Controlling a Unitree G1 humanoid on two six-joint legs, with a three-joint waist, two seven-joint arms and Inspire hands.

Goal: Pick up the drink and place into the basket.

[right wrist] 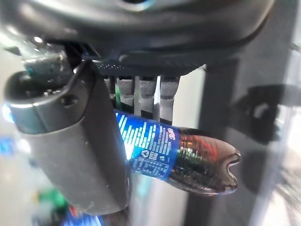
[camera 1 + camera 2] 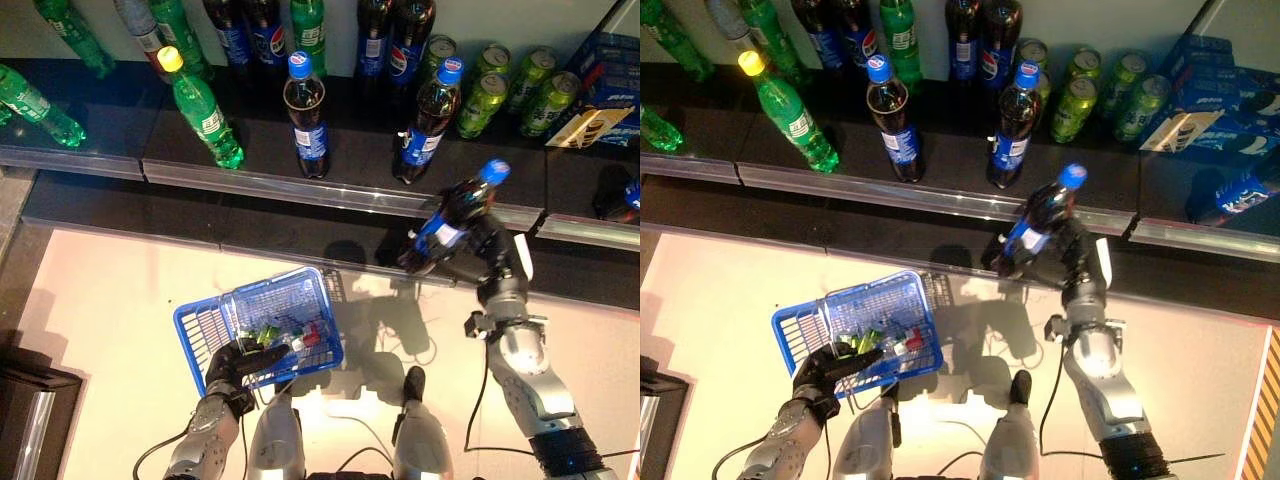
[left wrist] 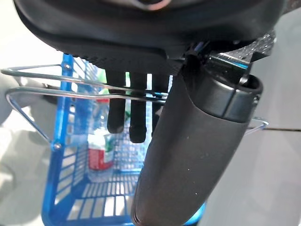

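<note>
A dark cola bottle (image 2: pixel 452 218) with a blue cap and blue label hangs tilted, cap up and to the right, just in front of the shelf's edge. My right hand (image 2: pixel 484 252) is shut on it; in the right wrist view the fingers (image 1: pixel 146 94) and thumb (image 1: pixel 80 146) wrap the bottle (image 1: pixel 169 153). The blue wire basket (image 2: pixel 188 325) hangs low at the left, over the pale floor. My left hand (image 2: pixel 232 368) is shut on the basket's wire handle (image 3: pixel 70 92). Small green and red drinks (image 2: pixel 290 335) lie inside the basket.
The dark shelf (image 2: pixel 330 190) with a metal front rail runs across the back. On it stand cola bottles (image 2: pixel 308 115), green bottles (image 2: pixel 205 110), green cans (image 2: pixel 520 85) and a blue carton (image 2: pixel 610 70). A dark box (image 2: pixel 30 410) sits at the lower left.
</note>
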